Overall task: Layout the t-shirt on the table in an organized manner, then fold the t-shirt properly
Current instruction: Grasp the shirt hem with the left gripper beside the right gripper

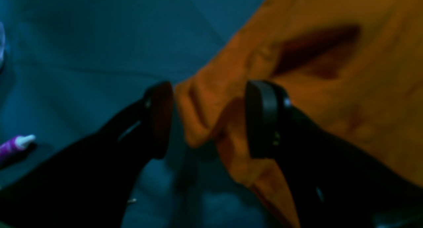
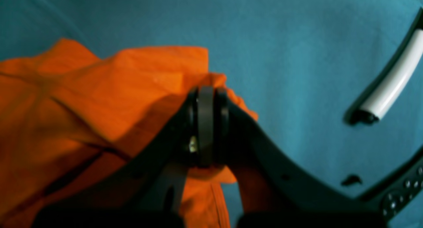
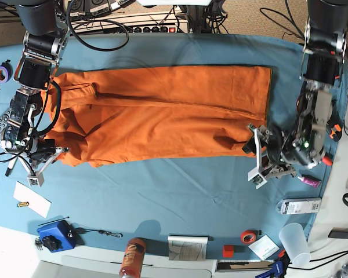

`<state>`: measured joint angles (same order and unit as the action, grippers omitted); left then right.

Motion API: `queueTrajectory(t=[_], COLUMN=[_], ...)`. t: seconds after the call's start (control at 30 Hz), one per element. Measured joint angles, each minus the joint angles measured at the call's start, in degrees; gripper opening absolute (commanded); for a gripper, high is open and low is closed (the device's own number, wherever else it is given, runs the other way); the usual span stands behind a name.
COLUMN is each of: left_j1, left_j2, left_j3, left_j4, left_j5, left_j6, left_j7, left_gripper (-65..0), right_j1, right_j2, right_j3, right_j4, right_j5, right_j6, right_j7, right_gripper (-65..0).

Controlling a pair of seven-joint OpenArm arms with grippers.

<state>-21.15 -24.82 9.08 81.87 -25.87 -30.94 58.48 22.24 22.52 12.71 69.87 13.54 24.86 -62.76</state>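
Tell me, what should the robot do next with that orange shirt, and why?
Probably close the left claw on the t-shirt. Its jaws stand open with a corner of cloth loose between them, so that corner looks ready to be gripped. The right claw is shut on the other end, and the t-shirt lies long and fairly flat on the table.

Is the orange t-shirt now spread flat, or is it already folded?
Folded. The t-shirt lies as a long doubled band on the table, with layered lengthwise edges and no sleeves spread out.

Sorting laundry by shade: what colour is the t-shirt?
Plain bright orange, no print; the t-shirt shows best in the base view.
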Motion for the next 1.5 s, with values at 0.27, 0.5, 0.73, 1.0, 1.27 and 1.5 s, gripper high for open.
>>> queueTrajectory(t=[0.27, 0.5, 0.73, 1.0, 1.27, 1.5], left_j1=[-4.0, -5.0, -6.5, -6.5, -6.5, -6.5], left_j2=[-0.1, -0.1, 0.0, 0.0, 0.0, 0.0], left_j3=[3.1, 4.0, 4.2, 4.2, 4.2, 4.3], left_j4=[-11.6, -15.8, -16.2, -16.2, -16.2, -12.5], left_j5=[-4.2, -5.3, -6.8, -8.3, -8.3, -8.3], left_j6=[-1.0, -0.4, 0.1, 0.0, 0.5, 2.9], left_j7=[1.8, -2.3, -1.6, 0.3, 0.2, 0.2], left_gripper=[-30.1, -30.2, -30.3, -51.5, -65.0, -65.0], right_j1=[0.0, 0.0, 0.0, 0.0, 0.0, 0.0], right_j2=[0.0, 0.0, 0.0, 0.0, 0.0, 0.0], right_j3=[0.0, 0.0, 0.0, 0.0, 0.0, 0.0], right_j4=[0.0, 0.0, 0.0, 0.0, 0.0, 0.0], right_j5=[0.0, 0.0, 0.0, 0.0, 0.0, 0.0], right_j6=[0.0, 0.0, 0.0, 0.0, 0.0, 0.0], right_j7=[-0.2, -0.2, -0.2, -0.2, -0.2, -0.2], right_gripper=[-65.0, -65.0, -65.0, -65.0, -65.0, -65.0])
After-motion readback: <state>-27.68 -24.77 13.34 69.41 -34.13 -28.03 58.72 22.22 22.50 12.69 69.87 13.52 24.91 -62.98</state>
